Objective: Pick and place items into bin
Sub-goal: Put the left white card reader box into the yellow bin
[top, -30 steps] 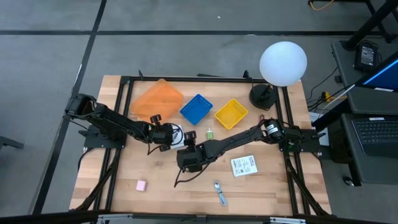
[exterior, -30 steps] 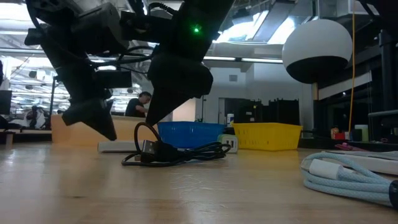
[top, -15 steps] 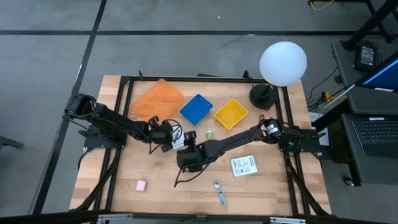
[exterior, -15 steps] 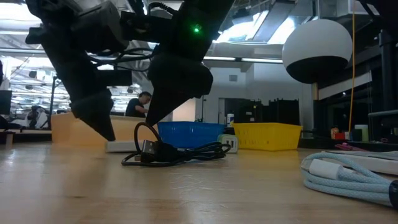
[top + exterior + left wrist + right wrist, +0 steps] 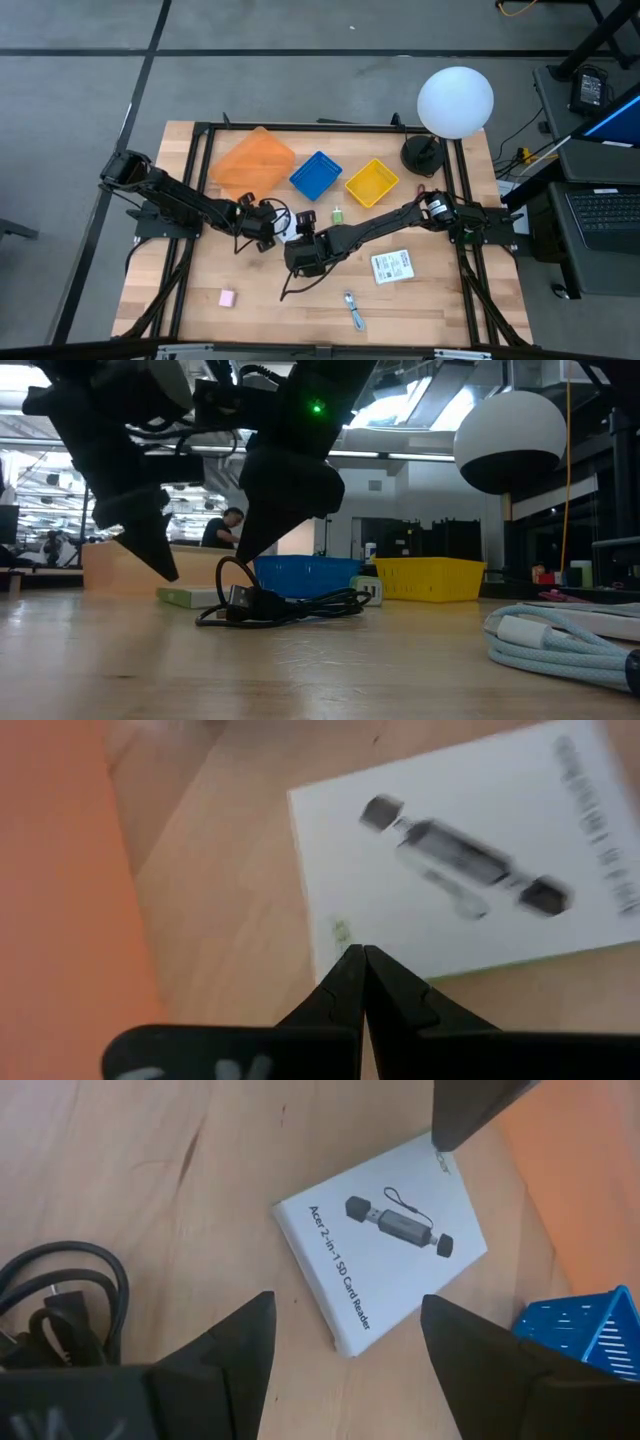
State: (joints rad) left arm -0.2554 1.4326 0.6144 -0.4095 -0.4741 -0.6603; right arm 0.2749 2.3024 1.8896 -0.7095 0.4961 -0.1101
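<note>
Pulled back from white card, left gripper pinched closed, empty; right gripper spread wide beside black cable. Nothing binned yet.

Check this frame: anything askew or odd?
The orange bin stands upright beside the blue bin. The left pincer is shut at the white box's corner, gripping nothing.
</note>
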